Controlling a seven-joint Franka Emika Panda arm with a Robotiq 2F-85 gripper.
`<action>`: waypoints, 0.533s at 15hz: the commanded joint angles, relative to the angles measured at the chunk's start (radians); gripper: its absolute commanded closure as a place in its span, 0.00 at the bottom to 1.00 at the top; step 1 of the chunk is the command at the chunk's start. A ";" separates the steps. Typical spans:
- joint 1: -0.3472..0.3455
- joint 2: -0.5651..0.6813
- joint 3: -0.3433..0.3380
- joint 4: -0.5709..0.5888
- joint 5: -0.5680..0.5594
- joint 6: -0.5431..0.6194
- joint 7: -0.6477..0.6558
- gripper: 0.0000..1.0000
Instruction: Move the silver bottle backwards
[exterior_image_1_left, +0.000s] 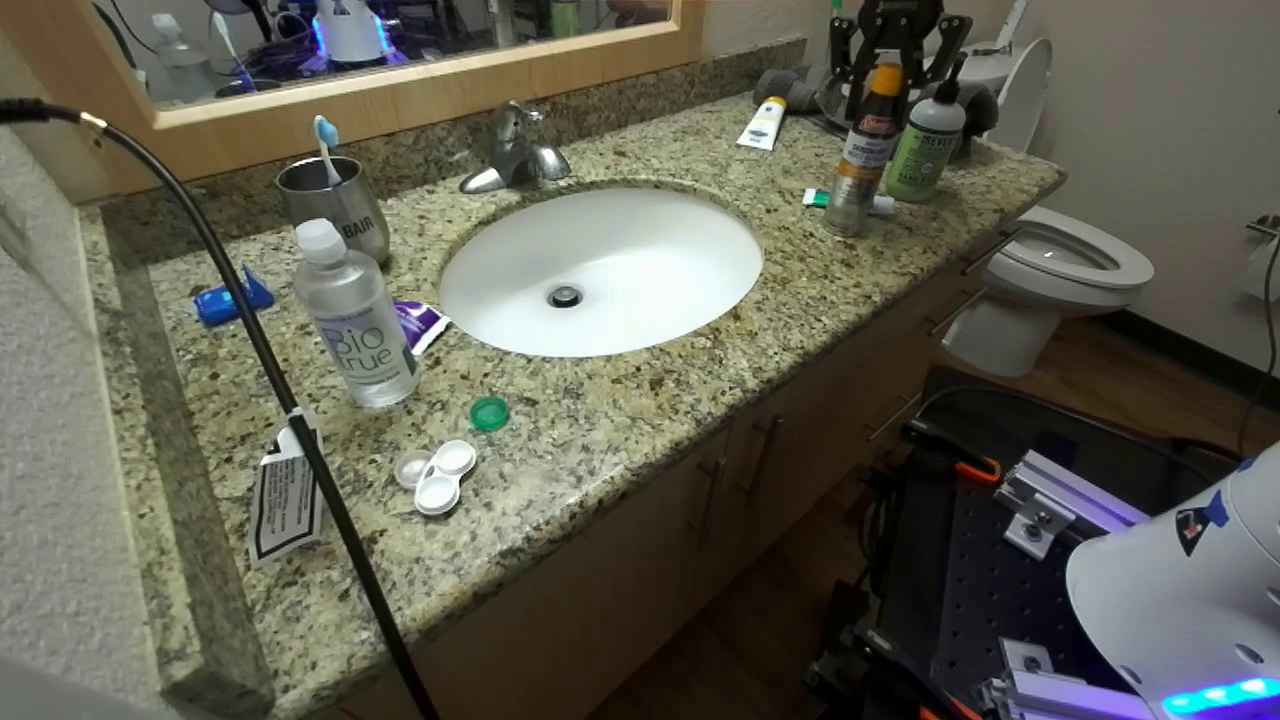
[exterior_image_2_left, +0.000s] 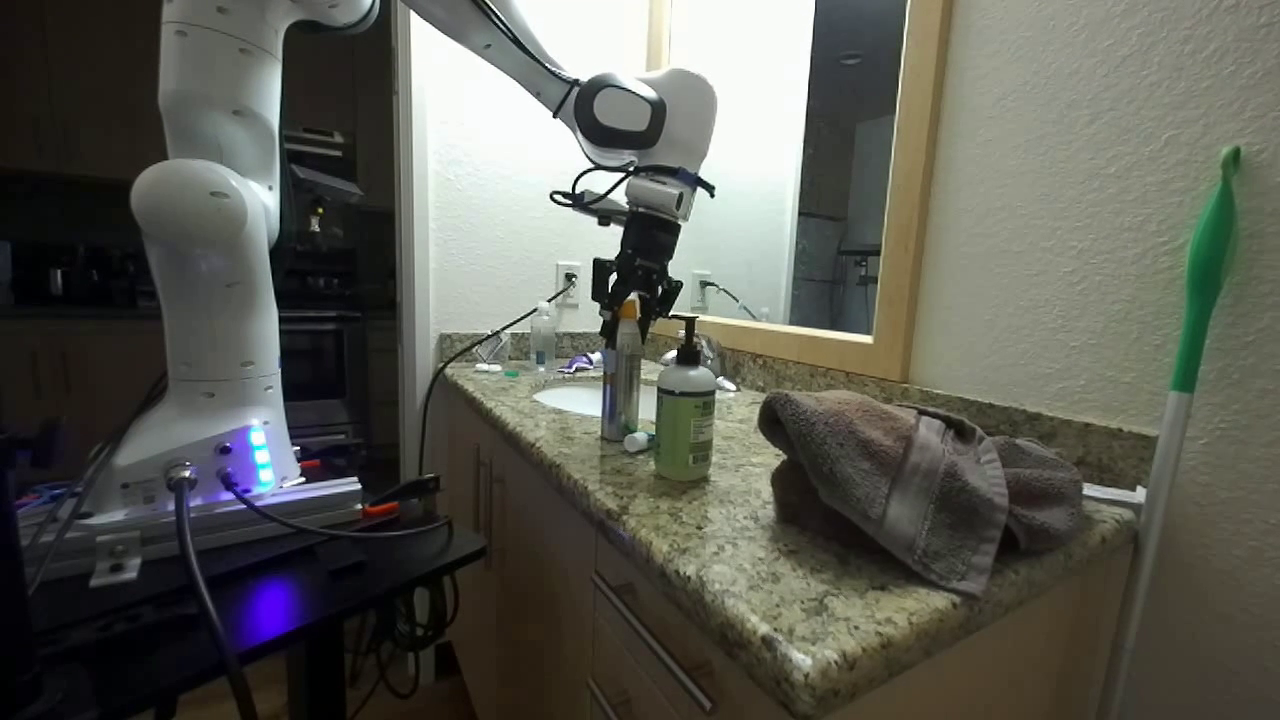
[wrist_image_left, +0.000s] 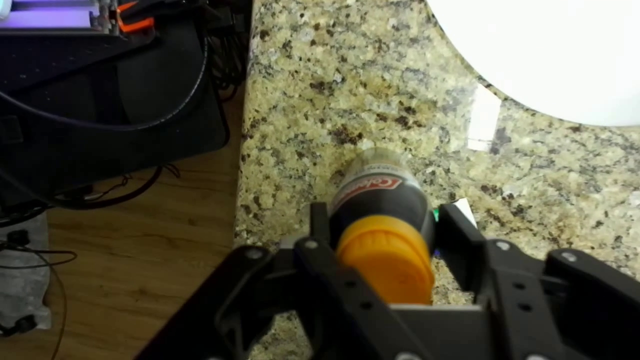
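Note:
The silver bottle (exterior_image_1_left: 858, 185) stands upright on the granite counter, with a silvery body, a dark upper label and an orange cap. It also shows in an exterior view (exterior_image_2_left: 622, 390) and from above in the wrist view (wrist_image_left: 382, 202). My gripper (wrist_image_left: 385, 215) is over it from above, one finger on each side of its upper part just below the cap. A thin gap shows between the bottle and the right-hand finger in the wrist view; the left-hand finger is very close to it. The gripper also shows in both exterior views (exterior_image_1_left: 895, 95) (exterior_image_2_left: 627, 330).
A green soap pump bottle (exterior_image_1_left: 925, 150) stands close beside the silver bottle. A small tube (exterior_image_1_left: 815, 197) lies behind it. The sink (exterior_image_1_left: 600, 270), a towel (exterior_image_2_left: 890, 470) and a white tube (exterior_image_1_left: 764, 123) are nearby. The counter's front edge (wrist_image_left: 242, 165) is close.

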 joint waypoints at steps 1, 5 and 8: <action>0.009 -0.003 -0.022 -0.002 0.040 0.018 -0.018 0.69; 0.008 -0.029 -0.033 0.003 0.035 0.020 -0.015 0.69; 0.019 -0.146 -0.035 0.019 -0.055 0.000 0.002 0.69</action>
